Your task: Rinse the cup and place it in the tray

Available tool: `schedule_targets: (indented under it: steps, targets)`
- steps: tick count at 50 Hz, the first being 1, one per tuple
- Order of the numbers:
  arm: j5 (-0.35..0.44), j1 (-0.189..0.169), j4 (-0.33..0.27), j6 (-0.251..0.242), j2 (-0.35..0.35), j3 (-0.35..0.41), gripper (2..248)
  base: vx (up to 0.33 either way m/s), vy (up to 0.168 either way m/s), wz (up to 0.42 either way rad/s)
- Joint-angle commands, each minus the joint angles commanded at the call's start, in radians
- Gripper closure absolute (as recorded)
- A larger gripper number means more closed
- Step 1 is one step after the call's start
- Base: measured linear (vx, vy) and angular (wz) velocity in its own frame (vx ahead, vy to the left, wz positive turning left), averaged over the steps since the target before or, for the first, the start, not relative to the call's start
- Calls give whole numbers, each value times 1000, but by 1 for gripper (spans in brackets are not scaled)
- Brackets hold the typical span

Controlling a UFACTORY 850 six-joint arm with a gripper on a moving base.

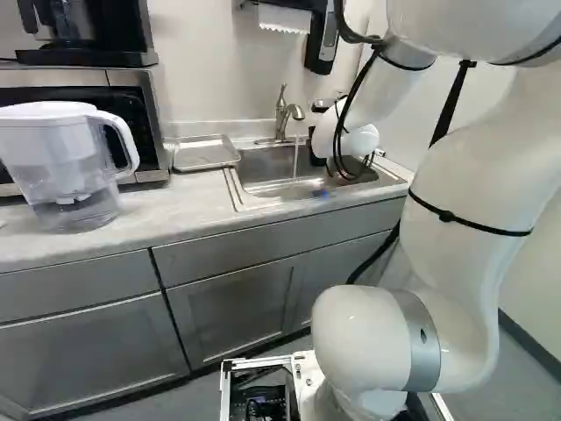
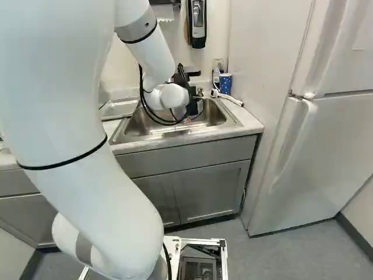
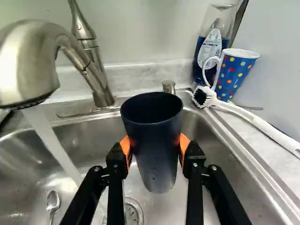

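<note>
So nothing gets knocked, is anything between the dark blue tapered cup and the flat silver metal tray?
Yes. The curved silver metal faucet and its running water stand between the cup, held in the tool over the sink, and the tray.

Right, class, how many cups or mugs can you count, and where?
2: a dark cup held over the sink between the fingers, and a polka-dot mug on the counter by the brush. The arm may hide others.
</note>
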Motion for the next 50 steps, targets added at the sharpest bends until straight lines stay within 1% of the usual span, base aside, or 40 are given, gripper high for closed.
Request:
schedule_targets:
  steps: [15, 50]
  targets:
    - [21, 14, 4, 0, 57, 59, 131, 0, 0, 0]
    - [21, 71, 73, 0, 117, 121, 131, 0, 0, 0]
